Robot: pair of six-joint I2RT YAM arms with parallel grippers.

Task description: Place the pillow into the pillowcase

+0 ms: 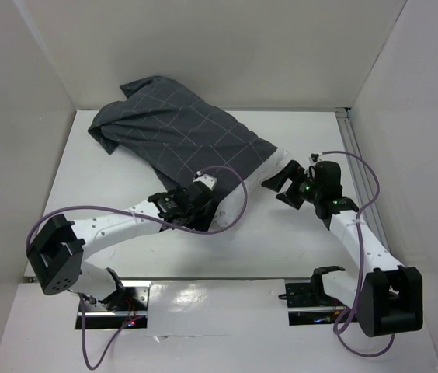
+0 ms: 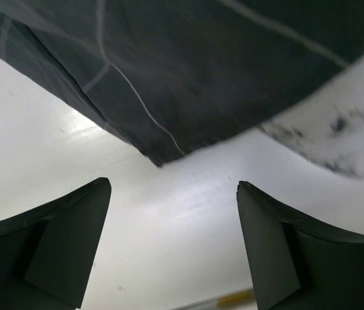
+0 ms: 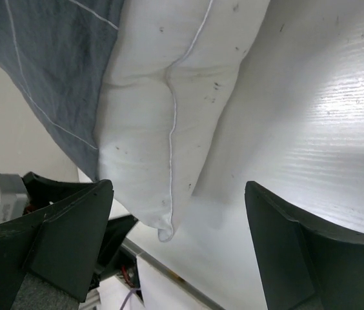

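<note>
The pillow (image 1: pixel 252 185) lies mostly inside the pillowcase (image 1: pixel 176 124), with only one end poking out of the pillowcase's opening. The left gripper (image 2: pixel 172 239) hangs spread and empty just short of the pillowcase hem. The right gripper (image 3: pixel 179 245) also gapes, holding nothing, beside the exposed corner. What seems left is drawing the hem over that last strip

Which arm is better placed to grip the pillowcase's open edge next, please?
Left, probably. The left gripper is open, with the pillowcase hem just ahead of its fingertips. The right gripper, also open, faces the pillow at its uncovered white corner instead.
</note>
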